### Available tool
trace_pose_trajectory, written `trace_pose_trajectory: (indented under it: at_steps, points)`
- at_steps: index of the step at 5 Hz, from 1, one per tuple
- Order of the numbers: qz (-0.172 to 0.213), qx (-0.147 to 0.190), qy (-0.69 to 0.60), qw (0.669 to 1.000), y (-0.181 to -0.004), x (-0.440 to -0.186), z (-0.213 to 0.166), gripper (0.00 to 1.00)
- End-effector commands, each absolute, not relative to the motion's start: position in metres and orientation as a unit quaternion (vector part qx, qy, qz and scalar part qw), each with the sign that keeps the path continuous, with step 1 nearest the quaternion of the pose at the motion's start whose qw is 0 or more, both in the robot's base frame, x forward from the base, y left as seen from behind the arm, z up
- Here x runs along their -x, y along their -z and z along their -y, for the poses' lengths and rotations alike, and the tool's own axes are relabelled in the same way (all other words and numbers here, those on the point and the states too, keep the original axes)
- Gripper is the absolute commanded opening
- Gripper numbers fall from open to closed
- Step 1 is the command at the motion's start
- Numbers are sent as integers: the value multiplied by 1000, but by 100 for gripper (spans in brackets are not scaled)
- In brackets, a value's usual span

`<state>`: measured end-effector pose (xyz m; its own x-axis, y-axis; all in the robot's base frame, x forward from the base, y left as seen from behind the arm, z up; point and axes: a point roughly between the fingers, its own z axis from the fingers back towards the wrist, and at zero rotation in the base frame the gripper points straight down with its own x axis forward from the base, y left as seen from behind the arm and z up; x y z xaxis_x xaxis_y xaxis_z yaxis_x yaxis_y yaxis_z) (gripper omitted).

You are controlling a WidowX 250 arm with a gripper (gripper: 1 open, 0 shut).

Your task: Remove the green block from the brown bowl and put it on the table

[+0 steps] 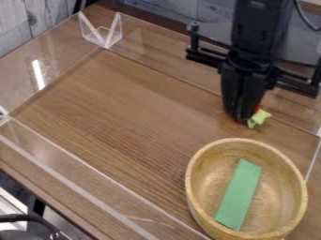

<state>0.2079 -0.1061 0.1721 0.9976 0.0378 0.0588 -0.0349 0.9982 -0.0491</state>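
Note:
The green block (238, 196) lies flat inside the brown bowl (200, 161), slanted along the bowl's middle, at the front right of the table (119, 108). My gripper (242, 111) hangs shut behind the bowl, black fingers pointing down just above the tabletop. It stands apart from the bowl and holds nothing. It covers most of a red strawberry toy, whose green top (258, 117) pokes out to its right.
Clear acrylic walls (38, 70) line the table's edges, with a folded clear piece (100, 33) at the back left corner. Wood-grain surface stretches left of the bowl and the gripper.

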Motion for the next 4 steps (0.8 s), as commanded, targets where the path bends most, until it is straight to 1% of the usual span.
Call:
trace_pose_trajectory:
  at_steps: [1,3,4]
  points:
    - [47,31,-36,998,-189,-204,114,0]
    - [36,27,-20,999,-165,-198,120,0]
    - [31,29,-80,996,-163,-198,125,100]
